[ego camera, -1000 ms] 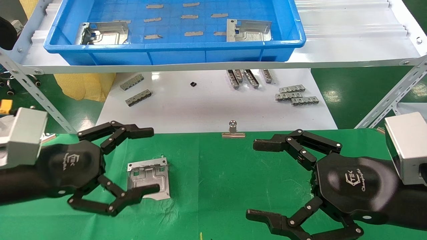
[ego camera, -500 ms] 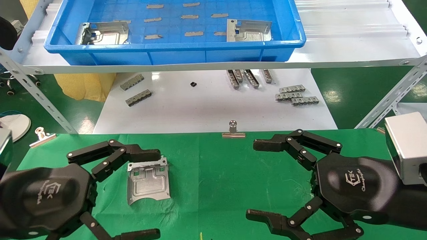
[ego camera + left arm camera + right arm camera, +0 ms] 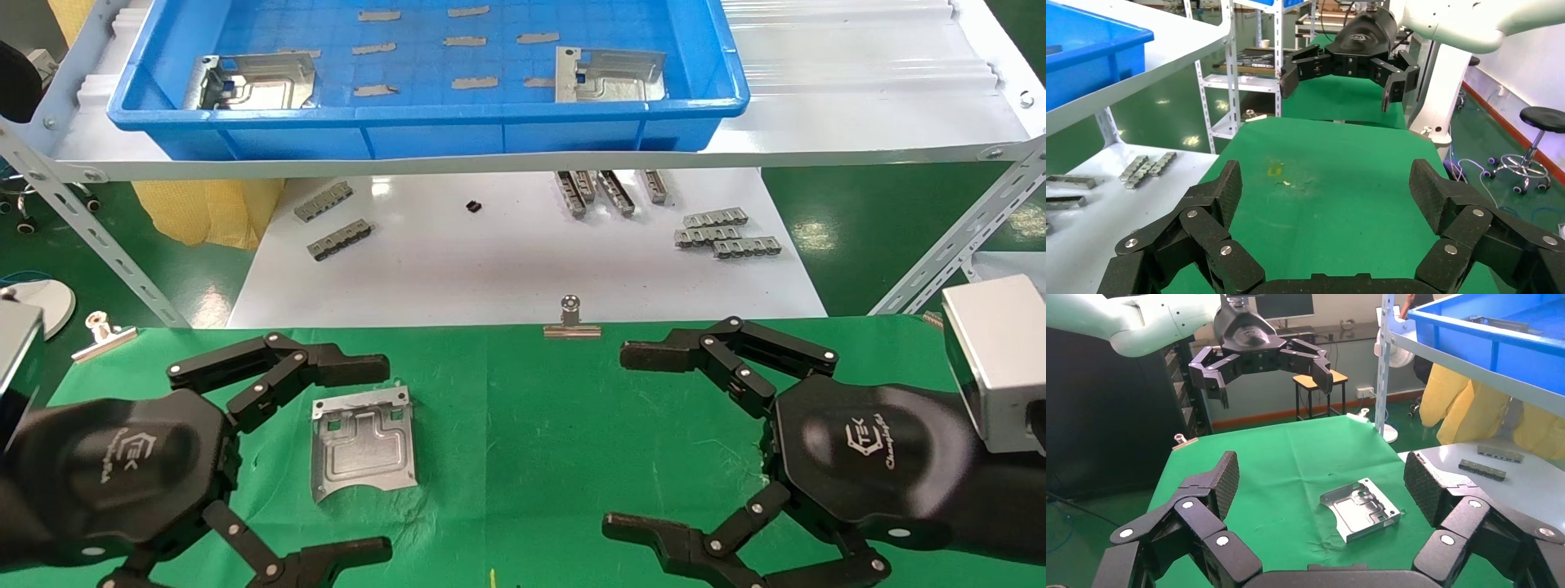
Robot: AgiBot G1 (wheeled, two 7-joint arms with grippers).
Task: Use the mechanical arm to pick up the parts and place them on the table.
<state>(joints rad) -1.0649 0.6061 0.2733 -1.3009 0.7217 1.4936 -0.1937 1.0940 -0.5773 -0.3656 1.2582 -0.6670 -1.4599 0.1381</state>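
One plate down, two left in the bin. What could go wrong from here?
1. The placed plate lies flat well below the open left gripper; a careless move could knock it.
2. The remaining plates sit inside the blue bin behind its wall, so a low reach may clip the rim.
3. The green cloth is wrinkled near the plate; the next plate may rest tilted. The right gripper hovers open over the cloth.
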